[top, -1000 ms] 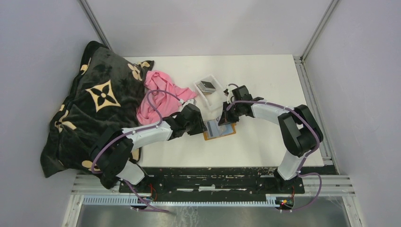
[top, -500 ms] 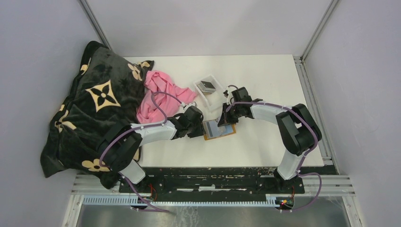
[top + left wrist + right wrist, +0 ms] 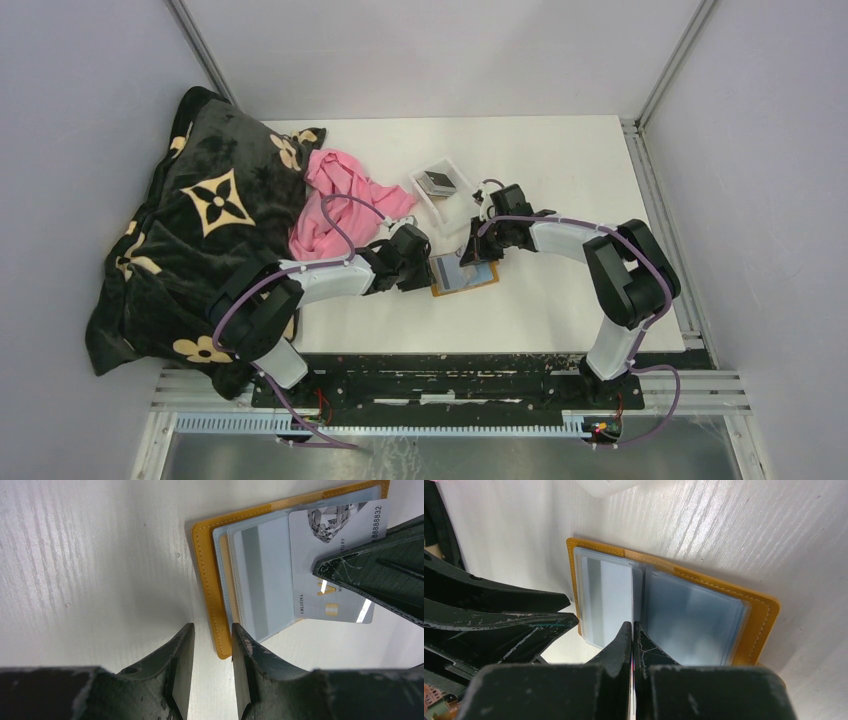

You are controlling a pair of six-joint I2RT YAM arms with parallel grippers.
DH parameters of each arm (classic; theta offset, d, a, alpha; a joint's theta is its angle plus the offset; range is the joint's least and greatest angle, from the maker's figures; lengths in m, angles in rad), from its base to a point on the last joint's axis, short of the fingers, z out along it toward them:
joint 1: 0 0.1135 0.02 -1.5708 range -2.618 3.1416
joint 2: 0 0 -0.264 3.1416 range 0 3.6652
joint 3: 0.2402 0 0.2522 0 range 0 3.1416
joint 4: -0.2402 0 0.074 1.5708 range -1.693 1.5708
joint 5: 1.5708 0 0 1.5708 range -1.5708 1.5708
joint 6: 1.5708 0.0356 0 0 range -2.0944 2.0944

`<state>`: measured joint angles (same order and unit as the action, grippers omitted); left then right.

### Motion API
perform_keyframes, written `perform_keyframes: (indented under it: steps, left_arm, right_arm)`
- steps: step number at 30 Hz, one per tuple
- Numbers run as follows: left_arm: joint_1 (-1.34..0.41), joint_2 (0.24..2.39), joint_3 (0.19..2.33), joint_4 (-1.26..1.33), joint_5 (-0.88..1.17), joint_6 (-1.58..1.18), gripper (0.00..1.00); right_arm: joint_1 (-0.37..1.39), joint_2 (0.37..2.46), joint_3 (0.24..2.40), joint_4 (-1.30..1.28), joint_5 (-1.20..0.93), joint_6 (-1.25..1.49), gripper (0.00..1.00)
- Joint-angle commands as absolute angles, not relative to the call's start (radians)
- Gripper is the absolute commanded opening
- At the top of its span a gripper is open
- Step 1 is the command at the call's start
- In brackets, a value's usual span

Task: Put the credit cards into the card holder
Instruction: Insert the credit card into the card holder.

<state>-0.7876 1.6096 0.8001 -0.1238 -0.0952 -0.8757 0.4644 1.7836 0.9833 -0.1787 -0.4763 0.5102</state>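
White desk (image 3: 560,160) carrying orange card holder (image 3: 207,580), open and flat between the two sets of fingers. Beyond right fingertips: clear tray (image 3: 452,200) with spare cards (image 3: 437,182). Left fingers (image 3: 211,629) partly spread, gripping nothing, tips just beside holder's edge. Right fingers (image 3: 632,626) pressed together on pale card (image 3: 330,555), overlapping a clear pocket, apparently not seated. Striped card (image 3: 255,580) already pocketed. Judged roughly midway; pale card and tray cards left.

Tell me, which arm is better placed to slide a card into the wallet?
Right: the right gripper is shut on a card over the open wallet. The left gripper is open and empty at the wallet's edge.
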Motion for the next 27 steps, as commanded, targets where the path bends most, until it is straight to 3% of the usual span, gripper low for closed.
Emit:
perform_keyframes:
  steps: [1, 27]
  left_arm:
    - [-0.792, 1.613, 0.827, -0.090, -0.091, -0.835, 0.40]
    - [-0.795, 1.628, 0.782, -0.141, -0.104, -0.836, 0.39]
  right_arm:
    - [0.459, 1.776, 0.976, -0.139, -0.473, 0.515, 0.01]
    - [0.449, 1.801, 0.863, 0.000, -0.501, 0.592, 0.01]
